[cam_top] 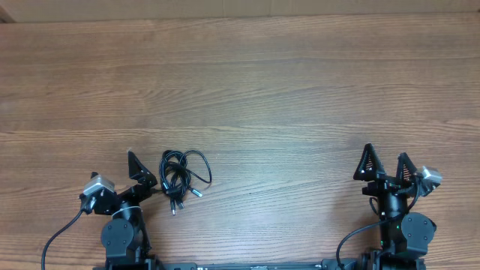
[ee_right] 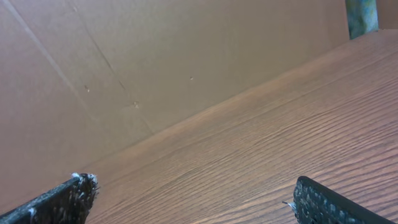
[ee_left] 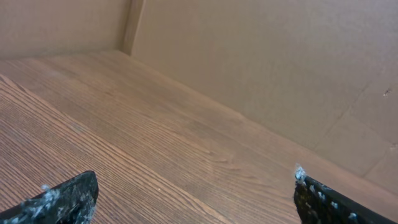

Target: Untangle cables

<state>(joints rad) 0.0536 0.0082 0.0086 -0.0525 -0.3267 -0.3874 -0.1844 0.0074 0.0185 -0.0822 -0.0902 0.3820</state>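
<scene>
The cables lie in one small black bundle of loops on the wooden table, near the front left, with silver-tipped plug ends pointing toward the front edge. Just left of the bundle is my left gripper, open and close beside it, apparently not touching. In the left wrist view the gripper has its dark fingers wide apart with only bare wood between them. My right gripper stands open at the front right, far from the cables. The right wrist view shows this gripper empty. Neither wrist view shows the cables.
A brown cardboard wall runs along the table's far edge. A teal post stands at the top right of the right wrist view. Both arm bases sit at the front edge, with thick black wires trailing from them.
</scene>
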